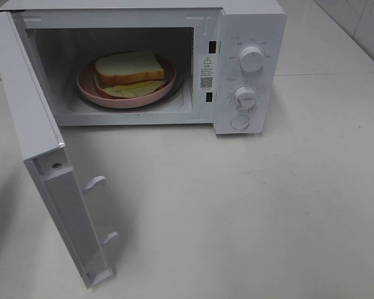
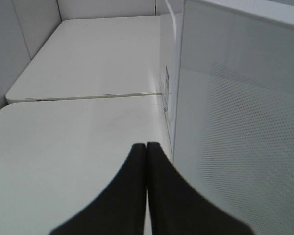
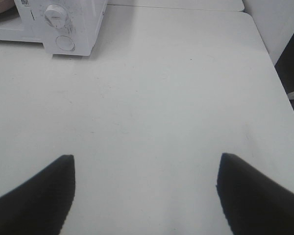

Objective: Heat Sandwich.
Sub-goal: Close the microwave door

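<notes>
The sandwich (image 1: 129, 70), white bread over pale yellow-green filling, lies on a round pink plate (image 1: 87, 84) inside the white microwave (image 1: 249, 25). The microwave's door (image 1: 47, 168) stands wide open, swung toward the front left. Neither gripper shows in the exterior high view. In the left wrist view my left gripper (image 2: 146, 147) is shut with nothing in it, just beside the outer face of the open door (image 2: 240, 137). My right gripper (image 3: 146, 169) is open and empty over bare table, with the microwave's knobs (image 3: 56, 14) well ahead of it.
Two knobs (image 1: 251, 59) and a round button (image 1: 240, 122) sit on the microwave's right panel. Latch hooks (image 1: 95, 184) stick out from the door's edge. A seam (image 2: 88, 96) divides two white tabletops left of the microwave. A wall (image 2: 19, 29) borders that side.
</notes>
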`<action>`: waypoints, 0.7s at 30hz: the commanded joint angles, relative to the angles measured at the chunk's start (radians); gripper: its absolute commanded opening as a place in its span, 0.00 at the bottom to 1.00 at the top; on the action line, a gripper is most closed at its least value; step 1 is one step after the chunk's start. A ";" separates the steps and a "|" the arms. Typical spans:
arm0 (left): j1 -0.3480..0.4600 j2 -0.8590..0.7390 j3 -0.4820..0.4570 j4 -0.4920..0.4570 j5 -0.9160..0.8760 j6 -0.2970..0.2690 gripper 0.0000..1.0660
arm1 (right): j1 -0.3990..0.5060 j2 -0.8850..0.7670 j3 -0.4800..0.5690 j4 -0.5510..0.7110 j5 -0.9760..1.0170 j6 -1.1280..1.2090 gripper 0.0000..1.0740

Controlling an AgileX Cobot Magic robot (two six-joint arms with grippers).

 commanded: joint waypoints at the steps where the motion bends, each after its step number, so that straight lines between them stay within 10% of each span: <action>1: -0.007 0.039 -0.002 0.044 -0.068 -0.041 0.00 | -0.008 -0.026 0.002 0.000 -0.012 0.005 0.71; 9: -0.007 0.169 -0.028 0.234 -0.220 -0.146 0.00 | -0.008 -0.026 0.002 0.000 -0.012 0.005 0.71; 21: -0.113 0.286 -0.074 0.263 -0.266 -0.100 0.00 | -0.008 -0.026 0.002 0.000 -0.012 0.005 0.71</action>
